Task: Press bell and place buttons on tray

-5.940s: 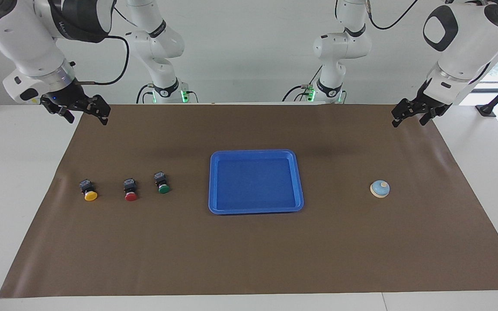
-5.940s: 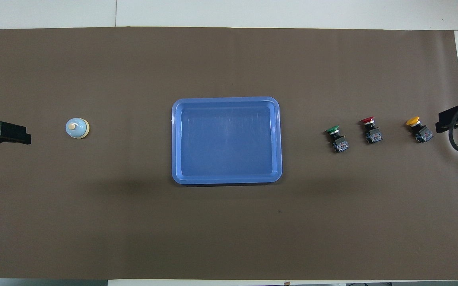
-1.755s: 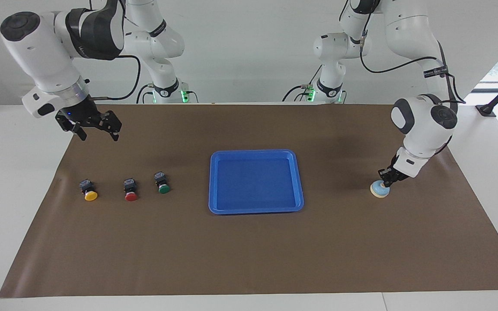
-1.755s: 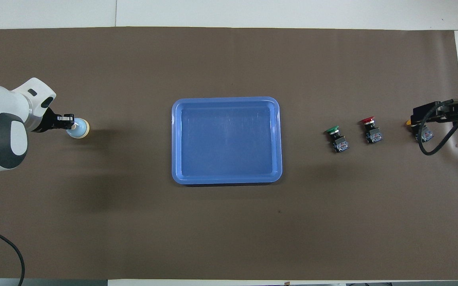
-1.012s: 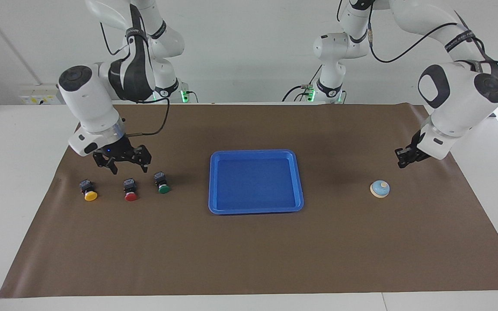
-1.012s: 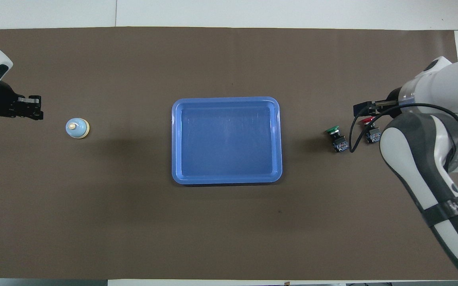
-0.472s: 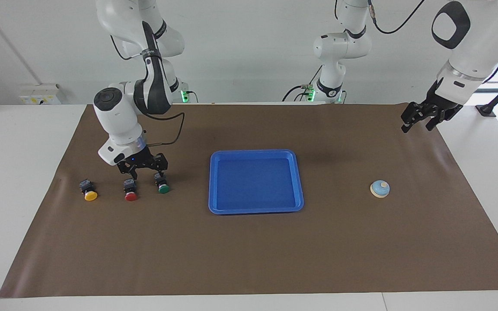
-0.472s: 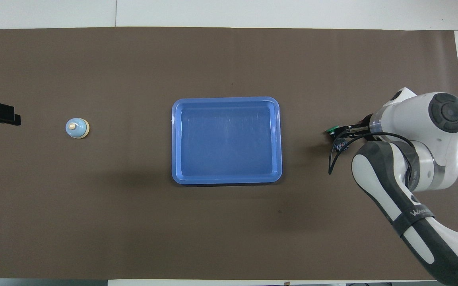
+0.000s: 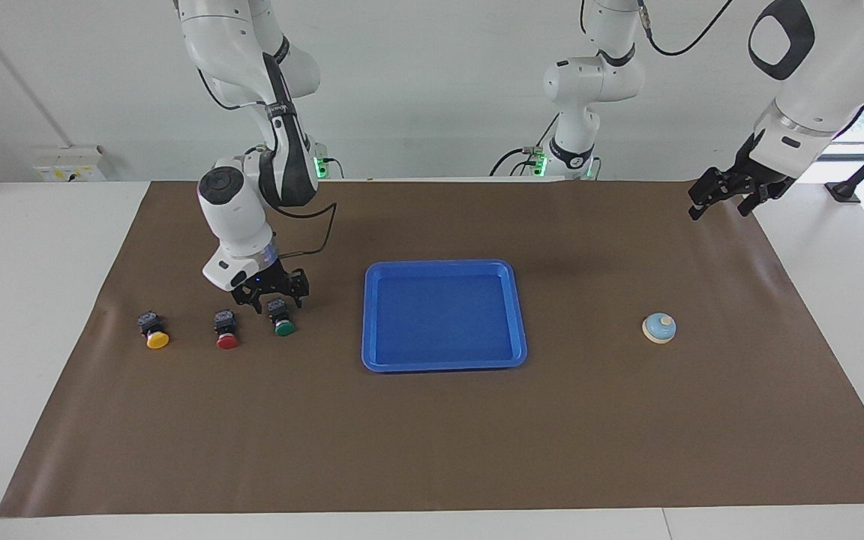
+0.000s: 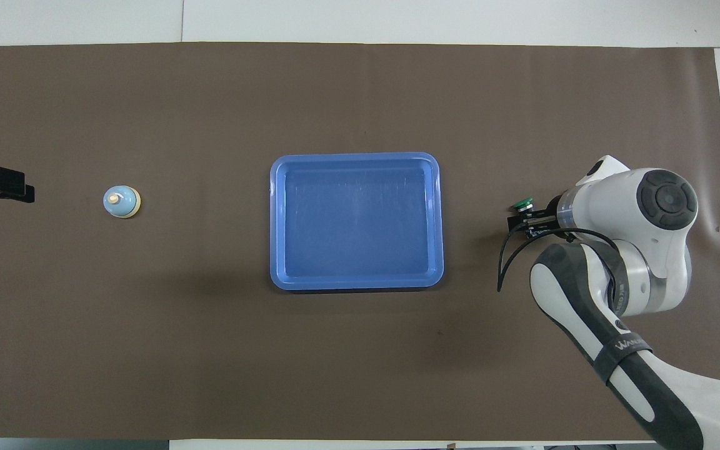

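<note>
Facing view: right gripper [image 9: 277, 298], fingers apart, straddles green button [image 9: 282, 317] near the tray's [image 9: 520, 315] edge at right arm's end; best seat lower on its black body before closing; left gripper [image 9: 724, 194], open, waits.

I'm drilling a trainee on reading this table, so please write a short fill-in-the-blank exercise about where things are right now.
1. The right gripper is down at the button with the ____ cap.
2. The blue tray holds ____ buttons.
3. The bell sits toward the ____ arm's end of the table.
4. Between the yellow button and the green button lies the ____ button.

Missing words: green; no; left; red
</note>
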Tool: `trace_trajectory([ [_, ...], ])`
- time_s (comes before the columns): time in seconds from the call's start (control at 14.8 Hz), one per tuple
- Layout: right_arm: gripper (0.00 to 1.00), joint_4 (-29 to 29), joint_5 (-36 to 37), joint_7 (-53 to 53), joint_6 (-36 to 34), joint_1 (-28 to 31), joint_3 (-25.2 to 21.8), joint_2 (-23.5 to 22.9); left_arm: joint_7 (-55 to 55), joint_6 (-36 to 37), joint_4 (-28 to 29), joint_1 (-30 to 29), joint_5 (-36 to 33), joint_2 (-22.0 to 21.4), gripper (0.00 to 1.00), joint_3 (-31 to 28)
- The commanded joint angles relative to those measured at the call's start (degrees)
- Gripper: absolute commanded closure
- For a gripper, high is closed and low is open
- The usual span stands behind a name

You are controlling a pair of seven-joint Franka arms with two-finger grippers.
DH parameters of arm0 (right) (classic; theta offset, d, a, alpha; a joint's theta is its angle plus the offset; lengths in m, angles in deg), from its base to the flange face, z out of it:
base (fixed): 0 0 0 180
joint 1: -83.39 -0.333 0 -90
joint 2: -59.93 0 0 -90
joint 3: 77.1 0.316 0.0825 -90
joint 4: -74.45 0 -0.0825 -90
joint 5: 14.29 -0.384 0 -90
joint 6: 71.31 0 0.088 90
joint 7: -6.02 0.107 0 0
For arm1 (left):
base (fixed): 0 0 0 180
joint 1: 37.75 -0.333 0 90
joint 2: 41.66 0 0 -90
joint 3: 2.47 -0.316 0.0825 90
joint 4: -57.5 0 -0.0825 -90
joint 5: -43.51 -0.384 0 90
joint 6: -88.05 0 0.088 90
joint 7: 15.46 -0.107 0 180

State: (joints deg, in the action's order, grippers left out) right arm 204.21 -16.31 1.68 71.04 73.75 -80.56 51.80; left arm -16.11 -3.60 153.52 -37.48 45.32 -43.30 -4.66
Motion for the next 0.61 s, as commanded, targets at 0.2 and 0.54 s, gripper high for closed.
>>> trace_trajectory([
  [0.2, 0.35, 1.28, -1.23, -4.1, 1.44, 0.32, 0.12, 0.14, 0.29, 2.27, 1.54, 0.78, 0.47, -1.78, 0.0, -0.09],
  [0.54, 0.97, 0.42, -1.23, -4.1, 0.74, 0.23, 0.12, -0.83, 0.38, 1.74, 1.8, 1.67, 0.47, -2.05, 0.0, -0.26],
])
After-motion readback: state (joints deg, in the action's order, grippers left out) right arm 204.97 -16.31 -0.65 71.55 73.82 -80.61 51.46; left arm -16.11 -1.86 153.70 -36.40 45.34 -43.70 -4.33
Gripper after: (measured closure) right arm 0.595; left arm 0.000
